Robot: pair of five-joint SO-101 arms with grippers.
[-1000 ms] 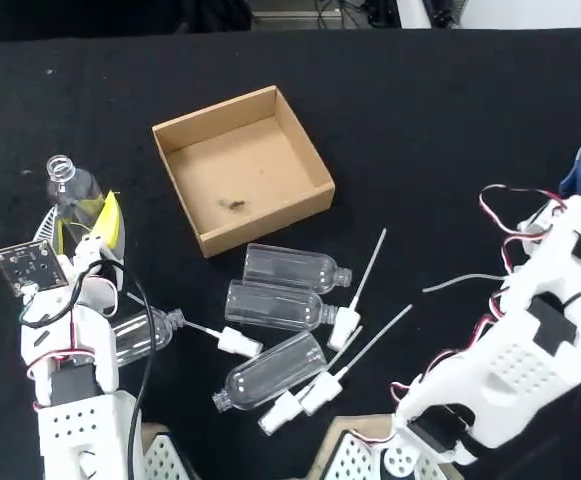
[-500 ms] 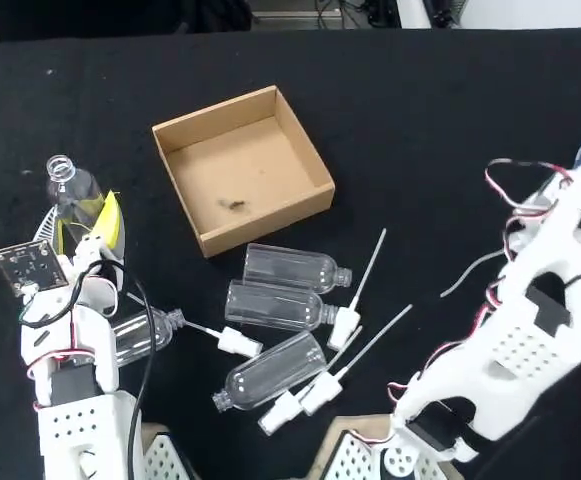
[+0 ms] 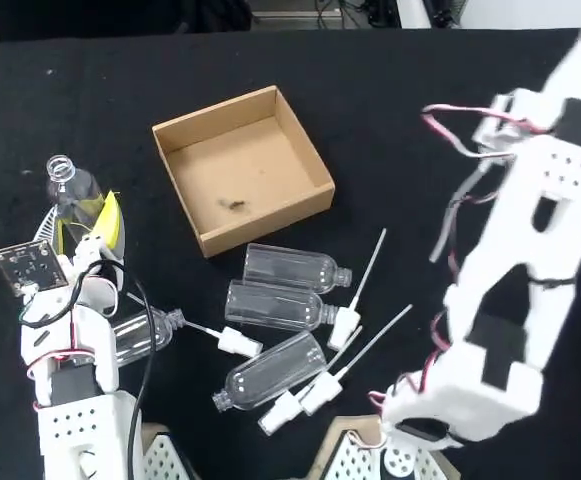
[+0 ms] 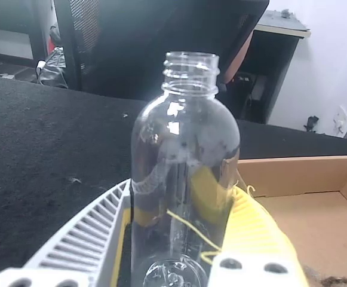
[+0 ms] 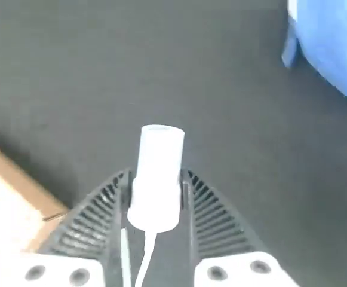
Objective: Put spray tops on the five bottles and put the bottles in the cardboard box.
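The left jaws are closed around an open bottle (image 3: 73,190) and hold it upright at the left edge of the high view. Its threaded neck (image 4: 190,72) is bare and points upward. I judge it is held this way so that a spray top can be lowered into it from above. The right jaws grip a white spray top (image 5: 159,156) by its body, and its thin tube (image 5: 142,270) hangs below. The right arm (image 3: 530,230) stands tall at the right side of the frame, well apart from the held bottle, so the two parts are not yet joined. The cardboard box (image 3: 270,215) sits in the upper middle of the black surface (image 3: 420,120) with its open side up. It holds no bottle, only a small dark speck (image 3: 233,205) on its floor. Just below the box three bottles lie on their sides close together: the upper bottle (image 3: 295,267), the middle bottle (image 3: 275,305) and the lower bottle (image 3: 270,370), all without tops. A fourth bottle (image 3: 142,336) lies beside the left arm (image 3: 70,350), in the lower left. A loose top (image 3: 238,343) lies near it with its tube turned toward the neck; I cannot tell whether the tube enters. Three other loose tops lie near the lying bottles, for example the nearest top (image 3: 345,325). They are probably left there within easy reach of the right arm. By my judgement the task is at its beginning.
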